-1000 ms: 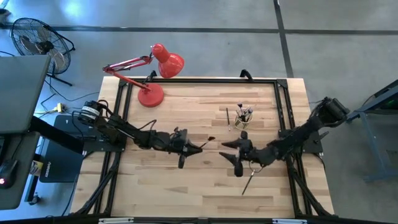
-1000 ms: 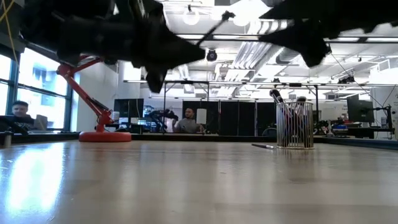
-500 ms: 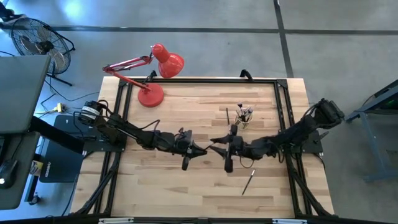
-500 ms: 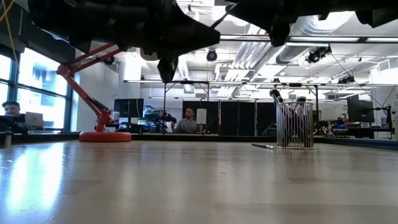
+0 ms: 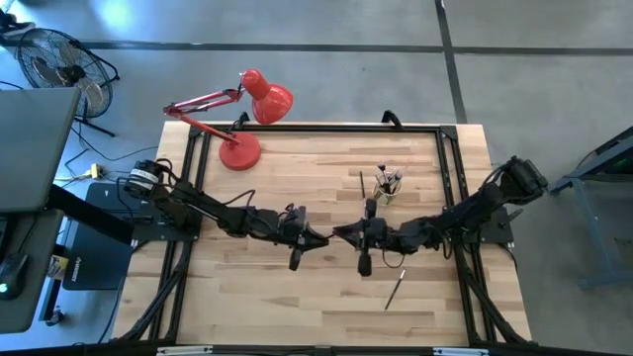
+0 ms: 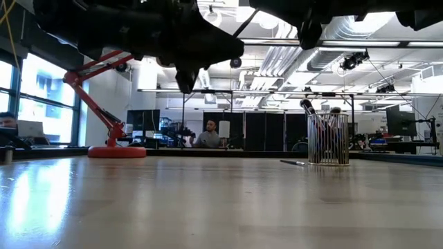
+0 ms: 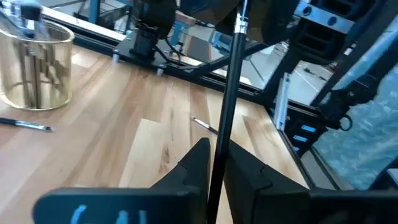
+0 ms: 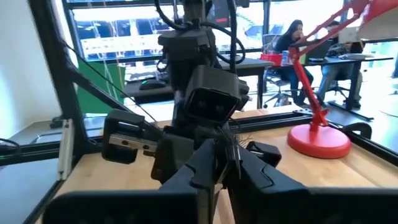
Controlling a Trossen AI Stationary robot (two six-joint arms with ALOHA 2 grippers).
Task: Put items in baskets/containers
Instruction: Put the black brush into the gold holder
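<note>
My two grippers meet above the table's middle with one dark makeup brush (image 7: 231,87) between them. My left gripper (image 5: 321,240) comes level from the left and has the brush's handle between its fingers. My right gripper (image 5: 344,234) comes level from the right, shut on the brush's bristle end. At the far right, the gold-coloured metal cup (image 5: 386,193) stands on its base with several brushes upright in it. One brush (image 5: 362,184) lies on the table beside the cup, and another (image 5: 395,290) lies toward the near edge. My left gripper has the brush's dark handle (image 7: 217,163) between its two fingers, which come level from the table's left. The brush runs on past the fingertips toward my right gripper, lifted clear of the table. My right gripper pinches the brush's bristle end (image 8: 232,144) between its two fingers, level from the table's right. The bristles stick out just above the fingertips.
A red desk lamp (image 5: 242,119) stands at the table's far left corner, its base on the wood. A black frame rail (image 5: 316,128) runs along the far edge and both sides. Bare wood lies under both grippers and toward the near edge.
My right gripper has gone toward the table's left, up to the left gripper, rolled about its own line, and shut on the tip of the brush that the left gripper holds out. The brush has stayed where it was, clear of the table.
</note>
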